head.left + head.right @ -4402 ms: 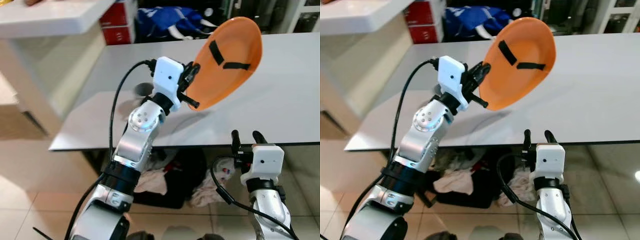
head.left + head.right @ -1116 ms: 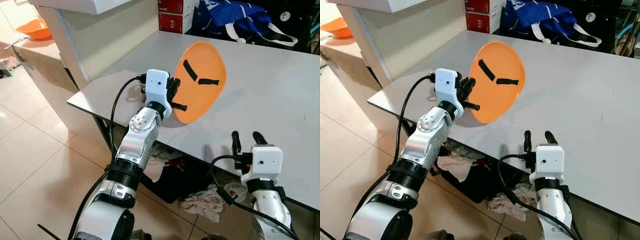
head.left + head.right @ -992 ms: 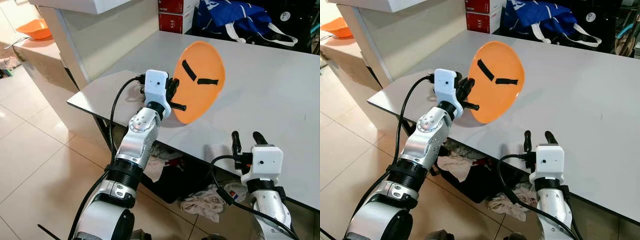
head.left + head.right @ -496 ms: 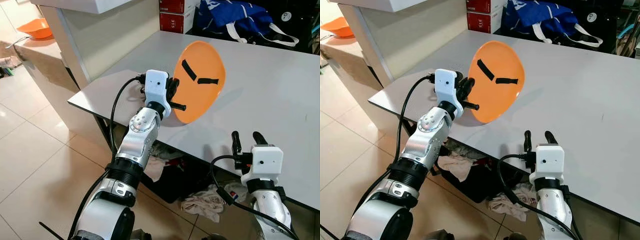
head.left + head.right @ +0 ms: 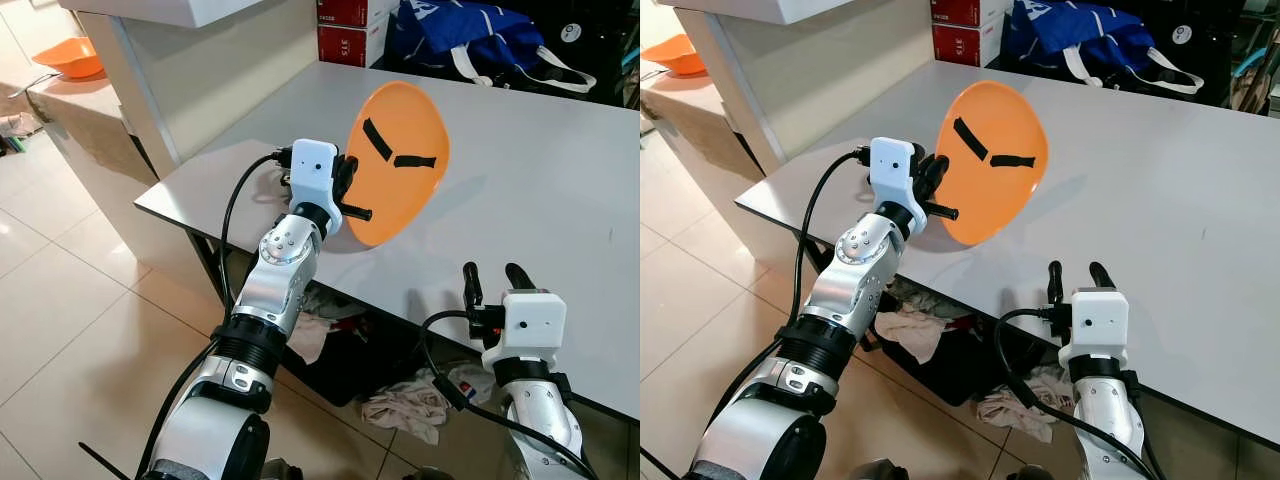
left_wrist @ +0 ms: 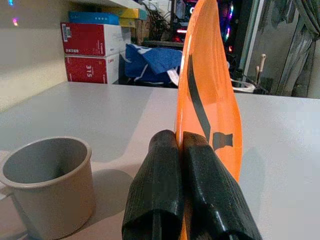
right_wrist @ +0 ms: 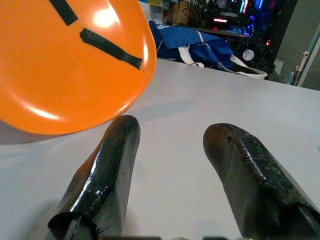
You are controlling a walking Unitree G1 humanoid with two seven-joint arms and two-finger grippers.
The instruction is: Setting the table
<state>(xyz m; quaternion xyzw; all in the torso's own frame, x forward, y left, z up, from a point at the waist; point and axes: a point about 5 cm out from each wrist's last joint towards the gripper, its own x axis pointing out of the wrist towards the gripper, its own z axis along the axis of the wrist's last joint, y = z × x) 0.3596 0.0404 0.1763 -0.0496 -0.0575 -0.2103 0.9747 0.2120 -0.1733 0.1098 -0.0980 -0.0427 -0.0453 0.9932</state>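
step: you are carrying the orange plate [image 5: 398, 160] to a spot on the grey counter [image 5: 560, 200]; judging by its tilt, it is not yet set down
left gripper: the left gripper [image 6: 182, 165] is pinching the plate's rim, fingers pressed together on the edge, with the plate held nearly on edge above the counter's near corner
how to do it well: level the plate before you lower it, so the base meets the counter flat and not rim first; let go only once it rests
watch: the grey cup [image 6: 47, 185] stands on the counter just beside the left gripper, so keep the wrist from sweeping into it
right gripper: the right gripper [image 5: 492, 279] hangs at the counter's front edge, fingers spread and holding nothing
plate contents: nothing in it, only two black strips on its face
cup contents: looks empty as far as the left wrist view shows
far off: an orange bowl [image 5: 65, 57] sits on a low ledge, contents too small to tell
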